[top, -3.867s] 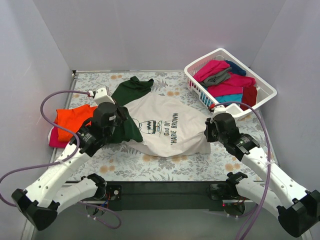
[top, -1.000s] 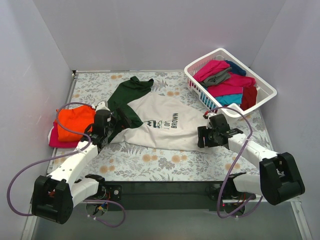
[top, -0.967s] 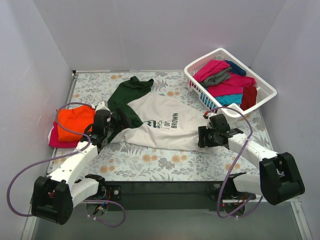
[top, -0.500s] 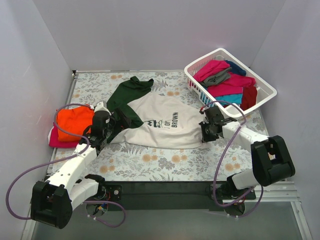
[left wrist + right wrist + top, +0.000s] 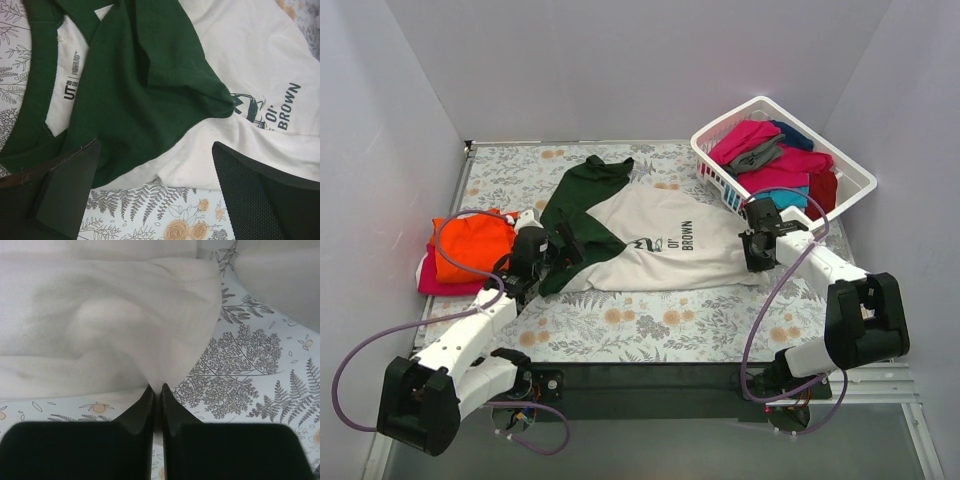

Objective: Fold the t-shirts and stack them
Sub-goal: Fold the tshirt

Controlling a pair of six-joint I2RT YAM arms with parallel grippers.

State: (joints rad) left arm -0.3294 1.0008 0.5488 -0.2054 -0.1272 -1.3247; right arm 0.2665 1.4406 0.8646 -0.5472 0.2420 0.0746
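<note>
Top external view: a cream-white cloth t-shirt (image 5: 655,245) with dark green sleeves and a dark print lies spread across the middle of the grey floral-patterned table cover (image 5: 650,322). Nearer the arm bases than the shirt, a broad strip of bare cover runs the full width. Beyond the shirt a narrower bare band reaches the back wall, and one green sleeve (image 5: 588,180) stretches into it.

Left of the shirt, a little apart from its body, a folded orange t-shirt (image 5: 470,240) sits on a folded magenta t-shirt (image 5: 428,280) close to the left wall.

The left gripper (image 5: 560,250) hangs over the shirt's left side; in the left wrist view its fingers stand spread wide (image 5: 155,145) above the green collar and folded-over sleeve, gripping nothing.

The right gripper (image 5: 754,262) is at the shirt's right edge; in the right wrist view its fingers are pressed together (image 5: 156,387), pinching a peak of the cream cloth just off the cover.

Right of the shirt and farther back, a white slatted plastic basket (image 5: 717,176) stands tight in the corner, its near-left wall close to the right gripper. Inside lie a crumpled magenta shirt (image 5: 745,138), a grey shirt (image 5: 757,157), a navy shirt (image 5: 790,133), a teal shirt (image 5: 788,196) and a dark red shirt (image 5: 823,190).
</note>
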